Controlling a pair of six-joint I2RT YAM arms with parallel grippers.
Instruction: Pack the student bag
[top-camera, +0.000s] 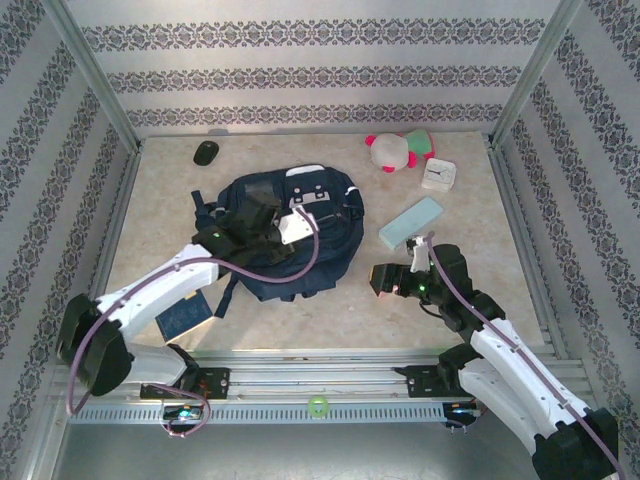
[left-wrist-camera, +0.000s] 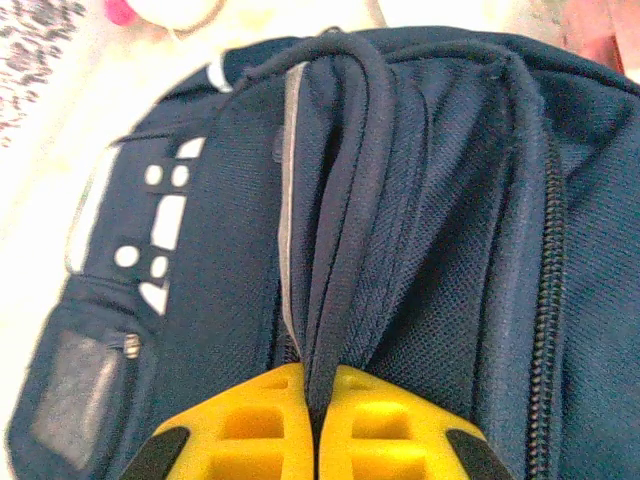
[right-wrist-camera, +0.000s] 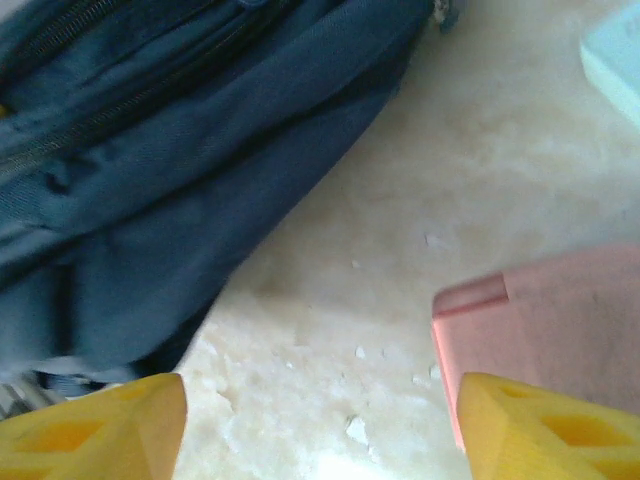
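Currently, large dark navy fabric backpack (top-camera: 300, 275) lying on pale table (top-camera: 300, 335), left gripper (left-wrist-camera: 318, 400) clamping its fabric fold, right gripper (right-wrist-camera: 320, 420) hovering beside it, jaws apart.

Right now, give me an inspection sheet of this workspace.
Surface: beige table, white flecks.
Job's things: navy backpack lying mid-table.
Clutter: black mouse, plush toy, white square item, pale case, blue book, pink item.
Claws: left claw shut on a backpack fold; right claw open over bare table, beside the pink item.
Cables: purple cables along both arms.
Surroundings: patterned walls, metal frame.
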